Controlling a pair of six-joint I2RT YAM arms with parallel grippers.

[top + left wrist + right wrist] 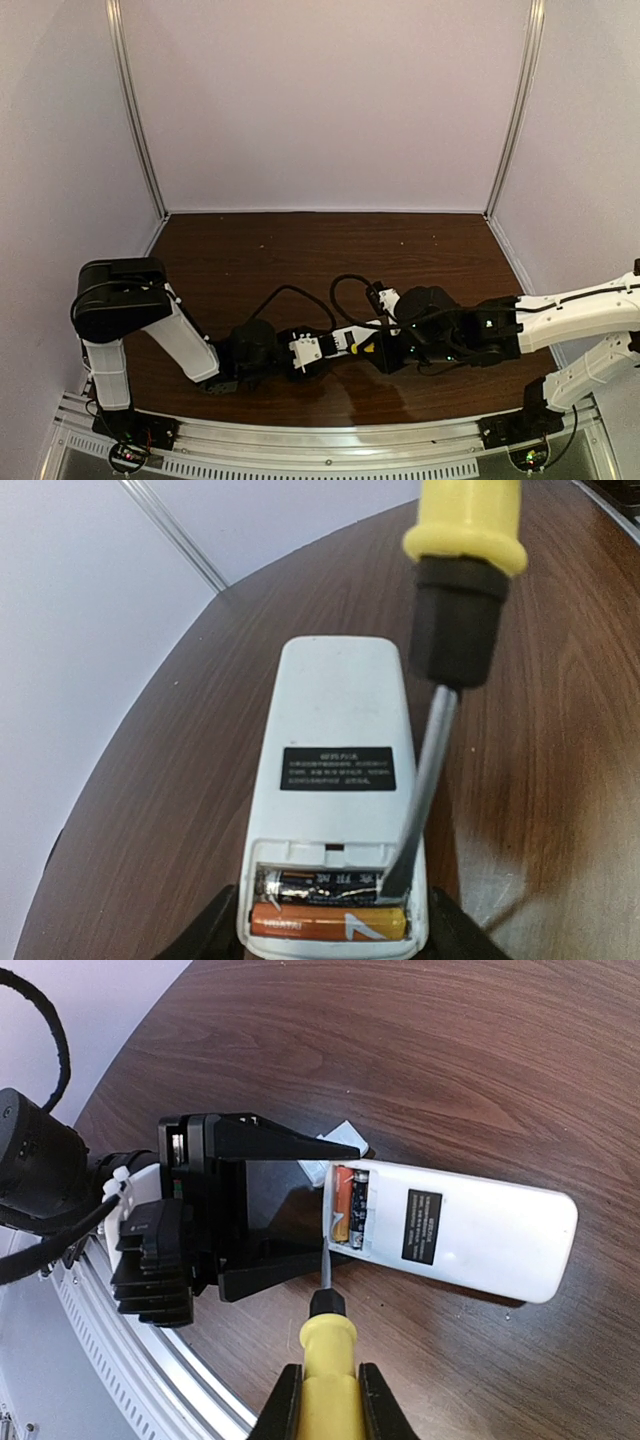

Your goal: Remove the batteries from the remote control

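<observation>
Remote: small flat white plastic remote control (335, 730) lying label side up with its back bay open. Its long axis runs straight out from the left gripper (333, 1200), and its rounded closed end points away from that gripper.
Batteries: they lie crosswise in the bay between that gripper's fingers. The orange-red battery (320, 920) is nearest it, the dark battery (315, 883) just beyond.
Left jaws: pinched on the remote's open end.
Screwdriver: yellow-handled steel-shafted screwdriver (455, 620), its tip held above the remote's open end.
Right gripper (330, 1405): jaws clamped around the yellow handle.
Cover: small white square cover piece (340, 1132) on the dark wooden table (300, 260), just beside the left gripper's finger.
</observation>
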